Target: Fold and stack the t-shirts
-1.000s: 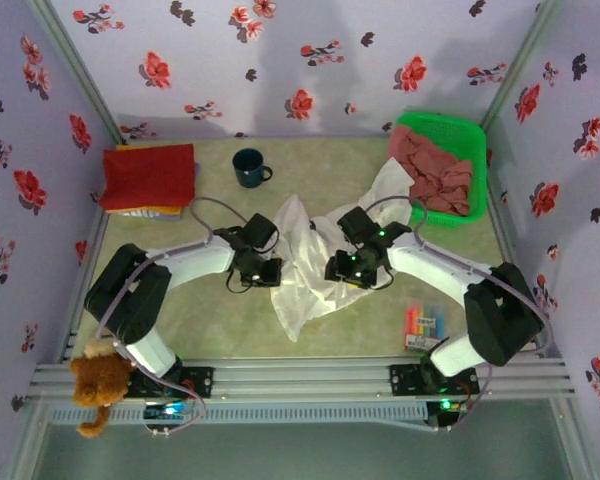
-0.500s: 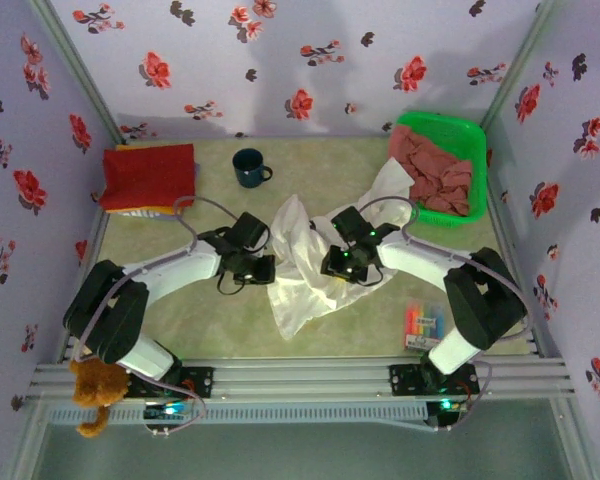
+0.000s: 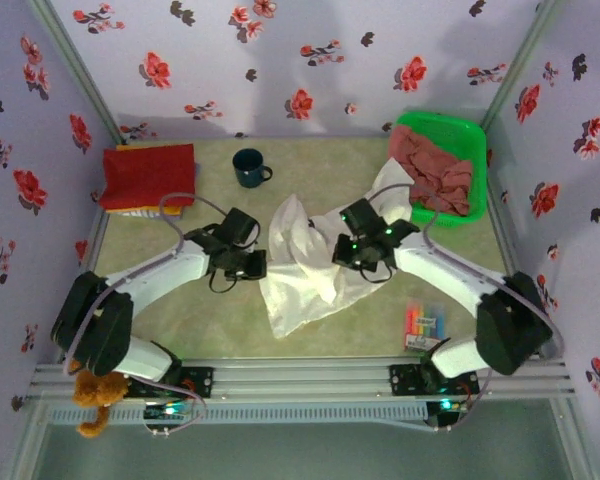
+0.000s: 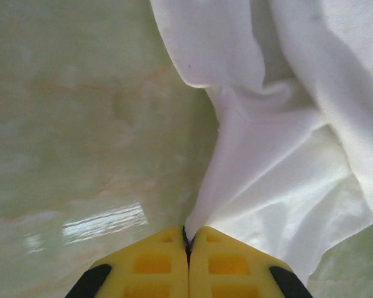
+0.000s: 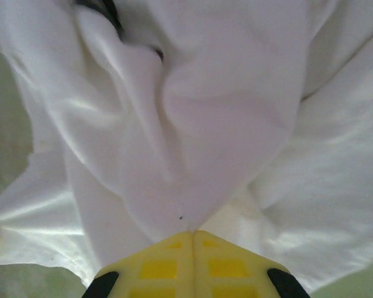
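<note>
Squarely at mid-table, a white t-shirt [image 3: 305, 270] lies rumpled between two robot arms, one end trailing toward the green basket [image 3: 472, 135] at the far right. The left gripper [image 4: 188, 239] has its yellow fingers pressed together on a thin edge of cloth at the shirt's left side. The right gripper [image 5: 191, 234], likewise clamped, pinches a bunched fold on the opposite side, where a black printed mark [image 5: 105, 9] peeks out. Holding opposite sides this way looks meant to draw the shirt taut and flat; the folding itself appears not yet begun. A heap of dusty-pink t-shirts [image 3: 435, 175] sits in the basket, presumably next in line. A folded red t-shirt [image 3: 148, 172] tops a small stack at the far left corner, the likely destination. Smaller items lie apart from the work: a brown teddy bear [image 3: 93, 392] on the front rail, a pack of coloured sticks [image 3: 427, 325], perhaps markers, near the right arm's base, and a dark mug [image 3: 248, 167] behind the shirt. The table [image 3: 210, 335] is pale green, marbled and slightly glossy. Lilac walls [image 3: 310, 40] printed with red flowers enclose it.
</note>
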